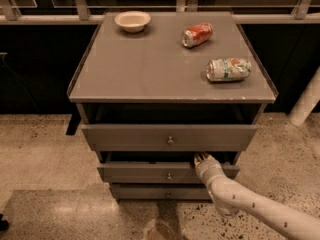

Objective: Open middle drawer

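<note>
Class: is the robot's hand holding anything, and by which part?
The hand sits at the top edge of the middle drawer, right of its knob; whether it grips that edge cannot be told.

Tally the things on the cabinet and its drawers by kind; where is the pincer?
Bowl: 1
Cans: 2, red can, green-and-white can
Drawers: 3, top drawer, middle drawer, bottom drawer
Total: 6
Pincer: at the middle drawer's top edge, right of its knob.

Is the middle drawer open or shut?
Partly open: the middle drawer stands forward of the bottom drawer, with a dark gap behind its top edge. The gripper is at that edge.
</note>
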You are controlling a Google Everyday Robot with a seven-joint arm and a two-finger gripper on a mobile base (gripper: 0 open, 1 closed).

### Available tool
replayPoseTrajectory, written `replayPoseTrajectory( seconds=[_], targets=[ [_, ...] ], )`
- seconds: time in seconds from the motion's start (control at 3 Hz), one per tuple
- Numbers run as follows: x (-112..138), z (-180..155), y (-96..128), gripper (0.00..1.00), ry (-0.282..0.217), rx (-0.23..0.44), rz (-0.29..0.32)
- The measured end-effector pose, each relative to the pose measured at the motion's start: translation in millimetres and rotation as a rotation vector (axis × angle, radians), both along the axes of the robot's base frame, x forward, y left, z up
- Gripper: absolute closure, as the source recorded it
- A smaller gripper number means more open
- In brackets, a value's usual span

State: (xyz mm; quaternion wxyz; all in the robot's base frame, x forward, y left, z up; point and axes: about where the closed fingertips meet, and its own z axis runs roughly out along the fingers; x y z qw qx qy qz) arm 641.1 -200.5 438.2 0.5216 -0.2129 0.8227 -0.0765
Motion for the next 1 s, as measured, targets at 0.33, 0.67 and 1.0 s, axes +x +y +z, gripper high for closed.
replayPoseTrajectory(
  seconds=[0.33,0.67,1.0],
  targets=[
    [-7.3,-1.7,10.8,1.00,0.029,-0.031,0.052],
    [-7.1,1.7,10.8,1.00,0.029,-0.031,0.052],
    [-13.1,-0.1,6.8,1.00,0.057,-0.041,0.067]
  ],
)
